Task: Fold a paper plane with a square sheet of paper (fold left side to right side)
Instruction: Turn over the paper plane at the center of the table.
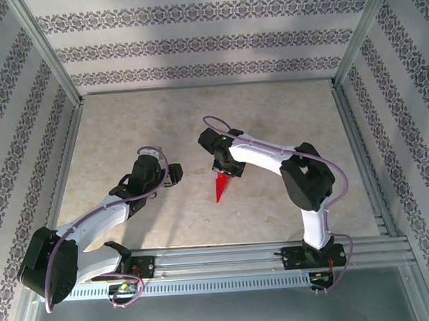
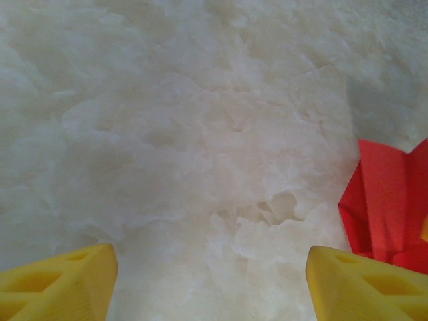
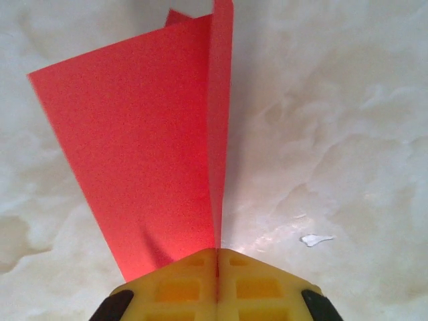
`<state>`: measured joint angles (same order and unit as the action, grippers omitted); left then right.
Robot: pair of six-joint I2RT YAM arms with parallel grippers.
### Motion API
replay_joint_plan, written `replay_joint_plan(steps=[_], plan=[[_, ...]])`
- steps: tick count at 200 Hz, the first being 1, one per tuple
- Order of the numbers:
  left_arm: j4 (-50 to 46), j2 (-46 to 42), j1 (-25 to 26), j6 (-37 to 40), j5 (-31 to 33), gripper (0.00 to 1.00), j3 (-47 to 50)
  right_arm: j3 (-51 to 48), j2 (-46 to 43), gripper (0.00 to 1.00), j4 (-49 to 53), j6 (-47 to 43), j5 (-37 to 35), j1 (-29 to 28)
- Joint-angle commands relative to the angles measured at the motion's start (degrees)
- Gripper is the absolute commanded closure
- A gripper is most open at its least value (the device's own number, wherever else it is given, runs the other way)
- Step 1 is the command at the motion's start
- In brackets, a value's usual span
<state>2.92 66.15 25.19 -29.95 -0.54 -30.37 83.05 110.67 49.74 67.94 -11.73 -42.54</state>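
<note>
Red paper plane sits near the middle of the table, a narrow pointed wedge with its tip aimed at the near edge and its wide end tucked under my right gripper; from above it looks flat, bright and unmarked. Seen from my right wrist, the paper plane is a broad slanting panel with a thin upright flap along its right side; the paper is matte, evenly red, with crisp straight edges and a sharp fold line, and a second layer peeks out behind the top. My right gripper has its two yellow pads pressed together, and the upright flap runs straight down into the seam between them, so I am pinching the paper there; the pads are blocky yellow plastic with square recesses moulded into their faces.

My left gripper is off to the left of the plane, apart from it; its fingers are spread wide, with bare table between them, and my left gripper grips nothing. In that wrist view the paper plane shows at the right edge as layered red facets with crease ridges, just beyond the right-hand finger.

The table is pale cream with a cloudy, marbled pattern and a dull sheen; a small white fleck lies on it to the right of the pads.
</note>
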Motion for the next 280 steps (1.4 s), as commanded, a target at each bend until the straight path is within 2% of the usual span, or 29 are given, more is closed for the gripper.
replay_joint_plan(steps=[1,55,84,107,137,147,171,197,234,280], plan=[[-1.53,-0.82,-1.61,-0.22,1.50,0.24,-1.78,-1.32,-6.08,1.00,1.47,-3.05,-5.78,-0.64],[-1.28,-0.93,-3.84,-4.50,0.50,0.18,-2.67,-6.88,-16.93,1.00,-6.59,-17.76,-11.39,-0.03],[-1.03,-1.34,-6.29,-6.86,-1.58,0.16,-2.76,-11.46,-22.72,1.00,-12.13,-25.38,-9.55,2.72],[-1.51,-1.65,-7.73,-7.72,-2.71,0.16,-3.13,-18.90,-28.71,1.00,-22.06,-32.63,-0.29,6.83],[-2.02,-2.26,-8.39,-8.76,-2.80,0.15,-3.17,-26.44,-33.78,1.00,-33.73,-38.43,17.02,13.90],[-1.88,-2.29,-8.62,-9.34,-3.05,0.15,-3.04,-27.83,-34.26,1.00,-35.57,-38.43,22.27,16.18],[-1.60,-1.95,-9.16,-10.12,-3.85,0.15,-3.11,-31.67,-33.69,1.00,-46.97,-34.57,37.36,19.92],[-2.93,-1.63,-9.34,-9.41,-3.40,0.15,-4.12,-32.16,-28.62,1.00,-58.13,-27.16,49.82,20.10],[-4.64,-2.23,-9.53,-8.72,-3.09,0.14,-4.86,-33.12,-19.73,1.00,-71.22,-18.46,55.50,18.19],[-4.70,-2.59,-9.82,-8.90,-4.07,0.14,-4.35,-32.44,-10.44,1.00,-75.78,-16.63,54.21,15.37]])
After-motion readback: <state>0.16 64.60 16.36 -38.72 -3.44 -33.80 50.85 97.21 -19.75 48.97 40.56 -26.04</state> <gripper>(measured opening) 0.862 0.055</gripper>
